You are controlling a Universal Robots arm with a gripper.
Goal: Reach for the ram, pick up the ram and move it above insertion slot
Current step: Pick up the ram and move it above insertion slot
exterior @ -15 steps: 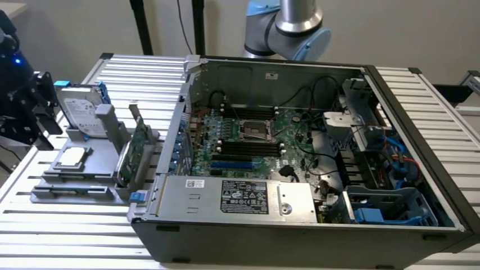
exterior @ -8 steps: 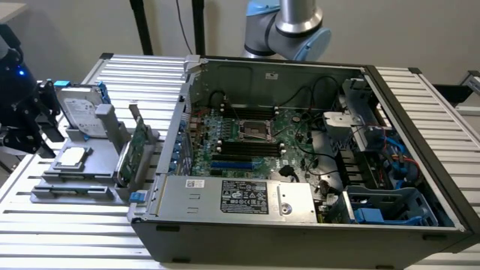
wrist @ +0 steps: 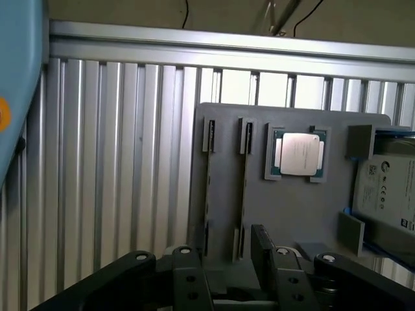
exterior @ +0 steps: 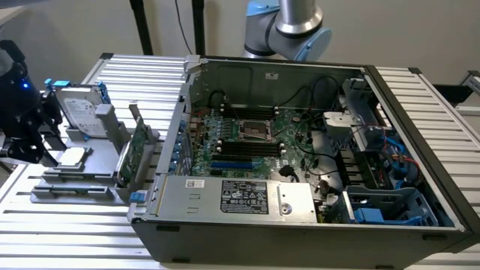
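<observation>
I cannot pick out the ram for sure. It may sit in one of the two long thin slots [wrist: 244, 188] in the gray holder [wrist: 292, 214]. Each slot shows just a thin dark line, seen from the edge. The claw [wrist: 225, 259] hangs right over those slots. It is part open and holds nothing. So I think the step in hand is the reach, and the pick-up is not yet done.

Beside the slots, a shiny square chip [wrist: 299, 154] sits in its own little frame. Past it lies a silver hard drive [wrist: 389, 194]. In the exterior view a bigger green card [exterior: 131, 154] stands on the holder, on the side near the computer case [exterior: 300, 225]. The case lies open, with long black slots [exterior: 248, 147] on the board inside. All of it rests on a ribbed metal table [wrist: 117, 162].

I think a good grab needs the claw lined up along the slot, one finger on each flat side. The squeeze should be gentle, and the lift should be straight.
</observation>
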